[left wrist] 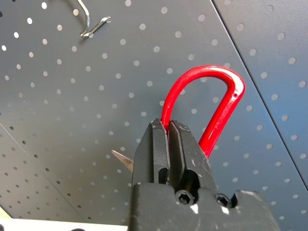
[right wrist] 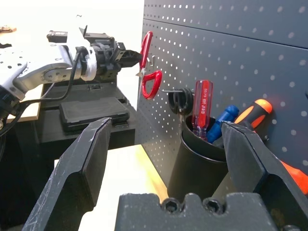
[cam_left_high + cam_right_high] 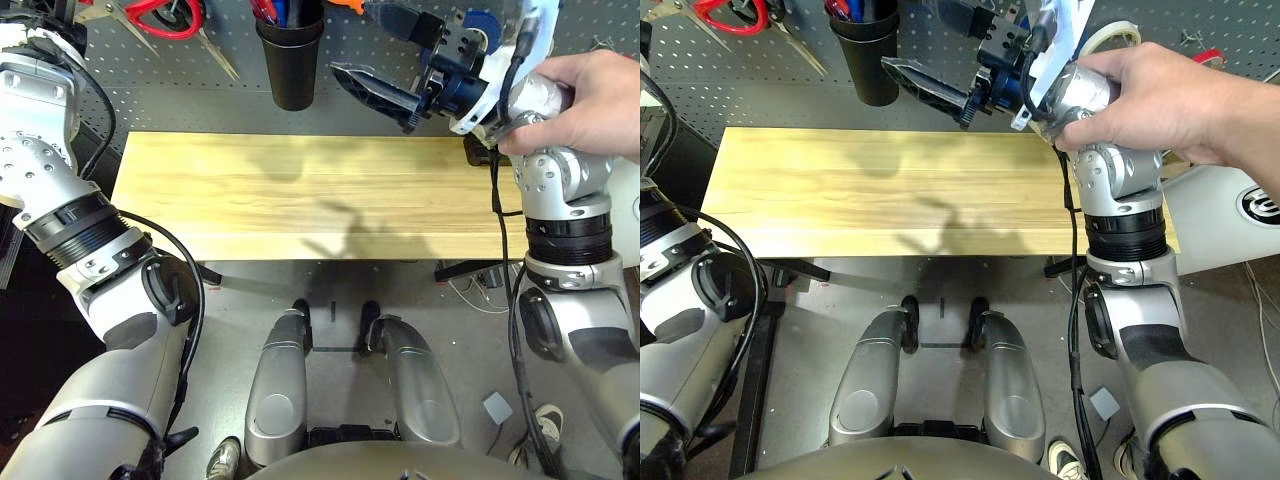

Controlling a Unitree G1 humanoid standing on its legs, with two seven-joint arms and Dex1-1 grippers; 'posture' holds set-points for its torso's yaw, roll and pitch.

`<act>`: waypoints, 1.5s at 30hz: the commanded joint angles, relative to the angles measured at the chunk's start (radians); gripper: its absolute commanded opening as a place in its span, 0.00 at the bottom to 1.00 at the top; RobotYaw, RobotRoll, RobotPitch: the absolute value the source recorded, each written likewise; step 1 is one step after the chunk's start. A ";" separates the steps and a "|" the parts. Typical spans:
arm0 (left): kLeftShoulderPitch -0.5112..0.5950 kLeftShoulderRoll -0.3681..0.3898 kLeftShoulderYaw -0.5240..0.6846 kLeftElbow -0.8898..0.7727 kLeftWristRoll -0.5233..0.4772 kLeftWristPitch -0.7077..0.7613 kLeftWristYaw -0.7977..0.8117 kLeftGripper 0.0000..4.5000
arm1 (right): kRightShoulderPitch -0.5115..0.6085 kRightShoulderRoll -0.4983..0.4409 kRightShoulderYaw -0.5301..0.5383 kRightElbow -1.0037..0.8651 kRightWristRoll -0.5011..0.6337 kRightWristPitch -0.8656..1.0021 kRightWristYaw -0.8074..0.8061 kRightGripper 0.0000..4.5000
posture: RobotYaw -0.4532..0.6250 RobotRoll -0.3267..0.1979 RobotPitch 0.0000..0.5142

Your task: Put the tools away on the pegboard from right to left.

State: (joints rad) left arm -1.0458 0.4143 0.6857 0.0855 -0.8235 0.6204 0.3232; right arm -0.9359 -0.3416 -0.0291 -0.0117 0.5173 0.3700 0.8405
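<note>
The red-handled scissors (image 3: 165, 15) lie against the dark grey pegboard (image 3: 180, 95) at its far left, blades slanting down to the right. My left gripper (image 1: 168, 126) is shut on one red handle loop (image 1: 211, 82). From the right wrist view, the left gripper (image 2: 130, 55) holds the scissors (image 2: 150, 79) near a small hook; whether they hang on it I cannot tell. My right gripper (image 3: 350, 38) stands open and holds nothing, just right of the black cup (image 3: 290, 60). The red-handled screwdriver (image 2: 202, 106) stands in the cup (image 2: 192, 163). Orange-handled pliers (image 2: 257, 113) are beside it.
A person's hand (image 3: 580, 100) grips my right wrist. The wooden table (image 3: 300, 190) lies below the pegboard. A blue-handled tool (image 2: 226, 118) also stands in the cup. An empty metal hook (image 1: 89, 24) sticks out of the board near the scissors. A white tape roll (image 3: 1110, 35) hangs at the right.
</note>
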 commanded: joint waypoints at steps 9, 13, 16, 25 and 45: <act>0.020 0.000 0.002 -0.009 0.007 -0.030 0.018 0.01 | 0.028 0.007 0.005 0.005 0.006 0.016 0.002 1.00 | 0.45 0.62 0.58; 0.027 0.000 0.001 0.017 0.022 -0.059 0.014 0.01 | 0.031 0.009 0.007 0.003 0.005 0.017 0.001 1.00 | 0.45 0.62 0.58; 0.039 -0.004 -0.007 0.038 0.041 -0.091 0.005 0.01 | 0.033 0.010 0.008 0.004 0.004 0.018 0.000 1.00 | 0.45 0.62 0.58; 0.023 -0.039 -0.027 0.170 0.106 -0.224 -0.009 0.01 | 0.041 0.012 0.011 -0.007 0.002 0.020 -0.008 1.00 | 0.43 0.62 0.59; 0.102 -0.012 -0.015 0.037 0.015 -0.141 -0.014 0.01 | 0.051 0.008 0.016 0.002 -0.008 0.008 0.000 1.00 | 0.44 0.62 0.58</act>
State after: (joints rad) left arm -0.9652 0.3859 0.6583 0.1702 -0.7923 0.4586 0.2960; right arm -0.8964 -0.3283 -0.0147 -0.0016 0.5115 0.3860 0.8301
